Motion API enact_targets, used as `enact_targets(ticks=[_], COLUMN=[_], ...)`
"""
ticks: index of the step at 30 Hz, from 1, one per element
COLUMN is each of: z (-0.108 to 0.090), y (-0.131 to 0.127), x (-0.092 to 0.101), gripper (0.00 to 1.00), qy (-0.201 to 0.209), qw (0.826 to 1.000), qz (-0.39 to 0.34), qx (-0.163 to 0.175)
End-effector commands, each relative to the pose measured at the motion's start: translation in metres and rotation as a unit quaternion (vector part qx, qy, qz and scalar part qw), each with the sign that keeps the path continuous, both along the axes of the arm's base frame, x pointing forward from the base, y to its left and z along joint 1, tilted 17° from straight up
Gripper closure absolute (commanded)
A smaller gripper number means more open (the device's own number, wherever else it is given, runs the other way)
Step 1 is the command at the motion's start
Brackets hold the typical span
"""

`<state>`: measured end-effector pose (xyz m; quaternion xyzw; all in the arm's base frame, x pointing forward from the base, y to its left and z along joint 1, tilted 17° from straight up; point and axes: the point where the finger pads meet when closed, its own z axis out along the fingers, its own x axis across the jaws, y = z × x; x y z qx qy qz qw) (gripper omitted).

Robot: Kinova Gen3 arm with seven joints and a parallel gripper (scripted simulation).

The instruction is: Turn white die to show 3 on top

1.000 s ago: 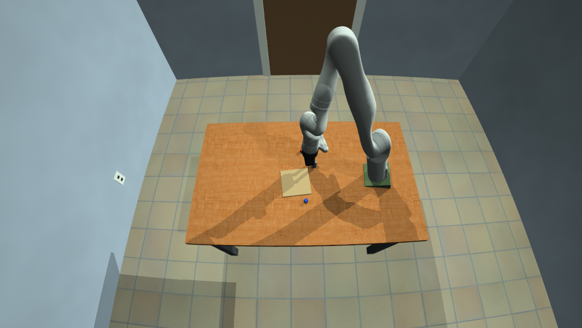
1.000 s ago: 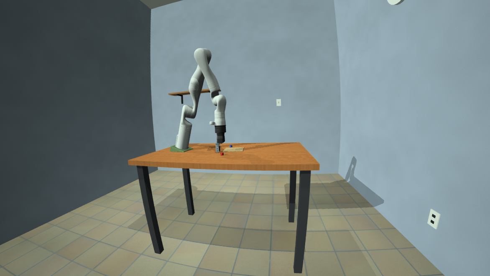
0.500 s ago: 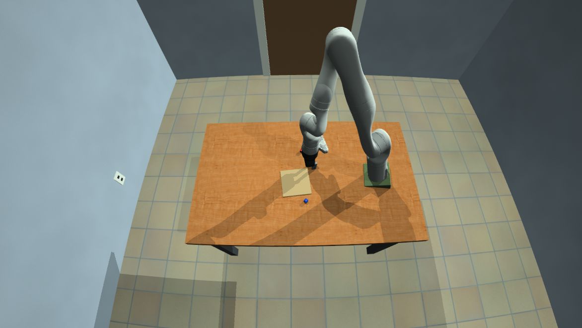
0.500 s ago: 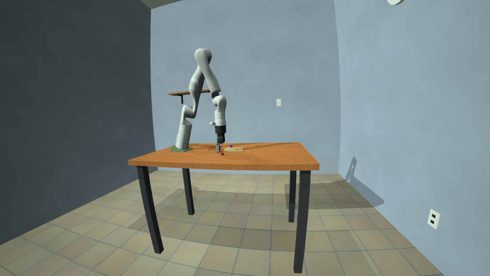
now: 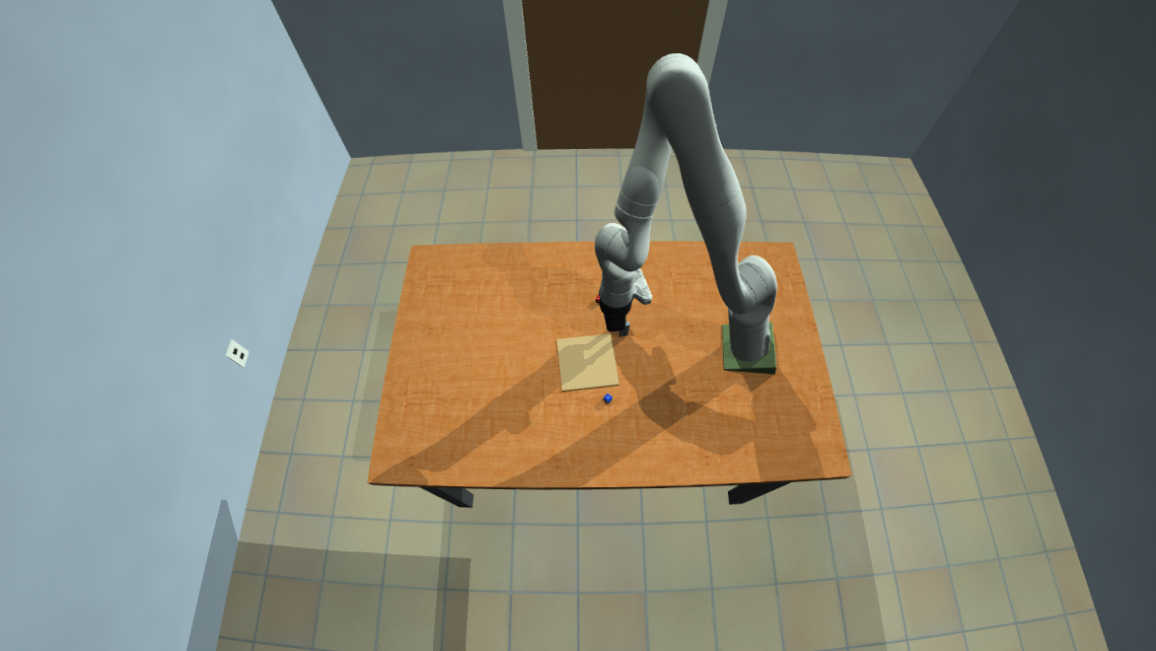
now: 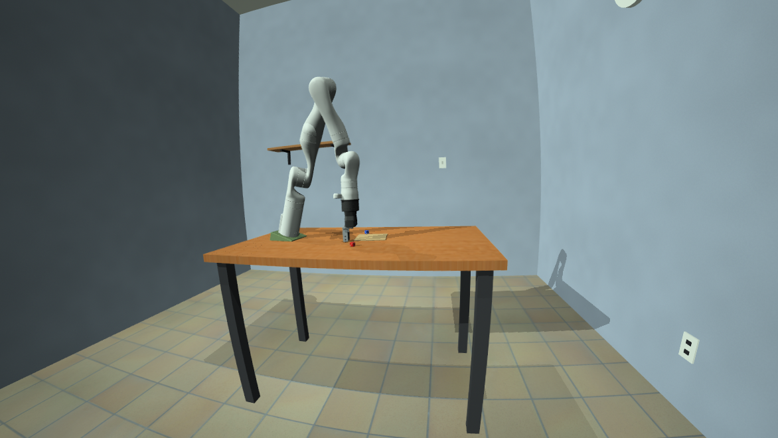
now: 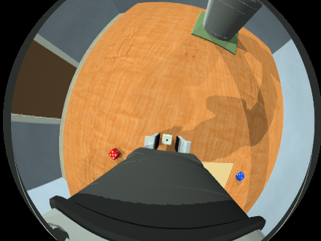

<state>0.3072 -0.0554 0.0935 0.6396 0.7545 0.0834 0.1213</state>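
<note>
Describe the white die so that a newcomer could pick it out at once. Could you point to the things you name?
On the wooden table (image 5: 461, 323) (image 6: 435, 247) (image 7: 109, 91), find the robot's gripper (image 7: 167, 140), pointing down near a corner of the pale yellow mat (image 5: 575, 373) (image 6: 379, 237) (image 7: 219, 172). The white die (image 7: 167, 139) sits between its open fingers, with a gap on each side. A single dark pip faces up, whereas the red die (image 7: 114, 153) and blue die (image 7: 240, 176) have white pips and lie outside the fingers.

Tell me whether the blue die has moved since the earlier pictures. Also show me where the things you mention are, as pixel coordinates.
No. In the top view, the blue die (image 5: 607, 398) (image 6: 366, 232) (image 7: 240, 176) keeps the same place against the edges of the table (image 5: 453, 323) (image 6: 435, 250) (image 7: 109, 91).
</note>
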Motion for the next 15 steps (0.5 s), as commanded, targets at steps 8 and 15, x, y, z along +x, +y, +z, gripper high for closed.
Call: enact_targets(ticks=[8, 15], z=[0.0002, 0.0002], y=[-0.0001, -0.0001], x=[0.0002, 0.0002], gripper=[0.36, 0.66], qy=[0.0, 0.0], qw=[1.0, 1.0], qz=[0.0, 0.0], qx=[0.0, 0.0])
